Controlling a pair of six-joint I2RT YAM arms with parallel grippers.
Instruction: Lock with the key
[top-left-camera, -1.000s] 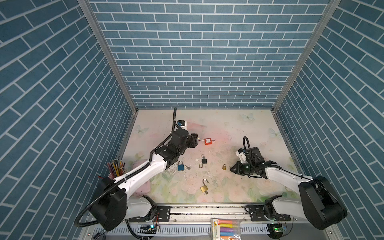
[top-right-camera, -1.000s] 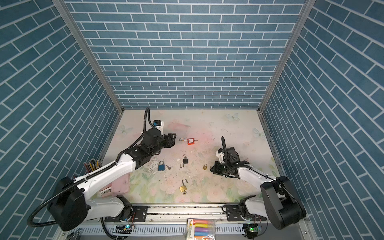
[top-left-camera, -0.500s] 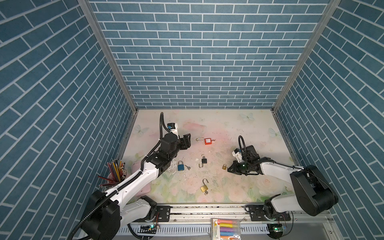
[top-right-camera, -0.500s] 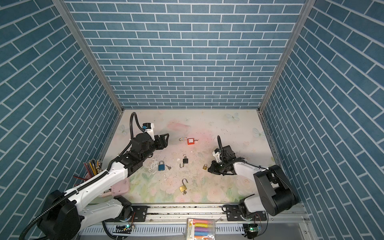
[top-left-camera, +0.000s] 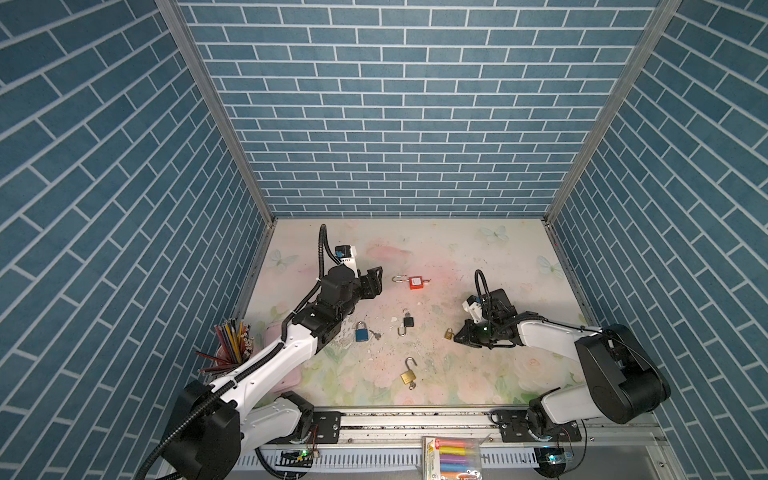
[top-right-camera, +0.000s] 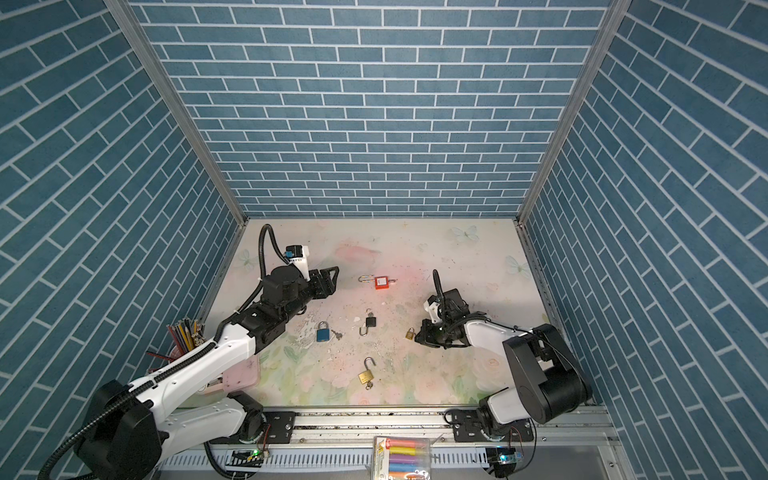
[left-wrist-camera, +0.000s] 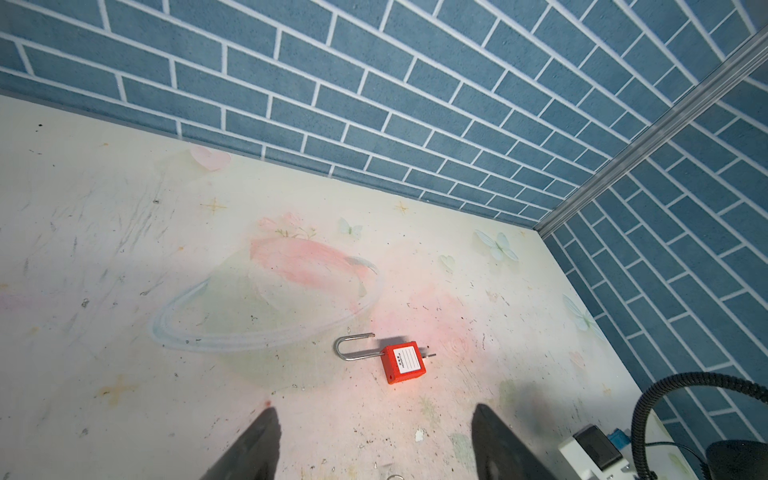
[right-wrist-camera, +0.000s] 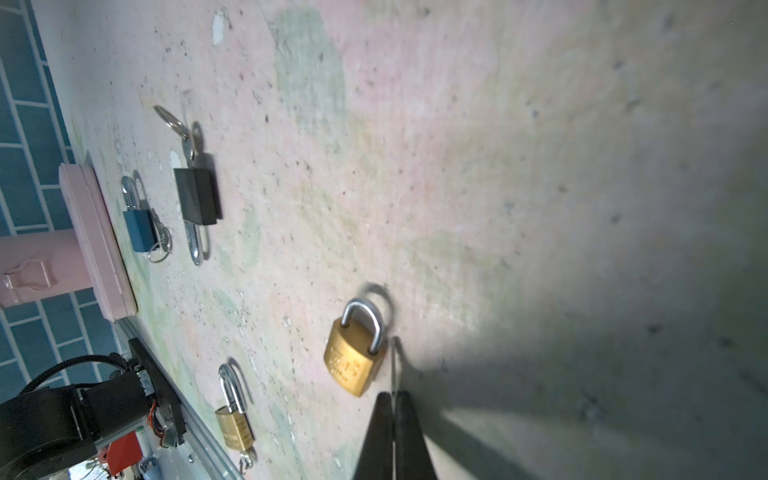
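**A:** Where is the left tool?

**B:** The left tool (left-wrist-camera: 374, 415) is spread wide and empty. It hangs high over the desk, well back from the red padlock (left-wrist-camera: 404, 362), and points at it. That lock lies flat on the desk (top-left-camera: 457, 257). Its shackle (left-wrist-camera: 353, 348) is sprung open, and its key (left-wrist-camera: 428, 355) sticks out of the opposite end.

**A:** And the right one?

**B:** The right tool (right-wrist-camera: 392, 399) is pinched tight. Its tips are just beside a small brass padlock (right-wrist-camera: 353, 361), which lies well apart from the red padlock, toward the right arm's base. I cannot tell whether anything thin is nipped between the tips.

**A:** Which step, then?

**B:** I'd judge it's the right tool's approach to the small brass padlock. The red padlock's body still needs steadying, then the shackle is pushed home and the key turned.
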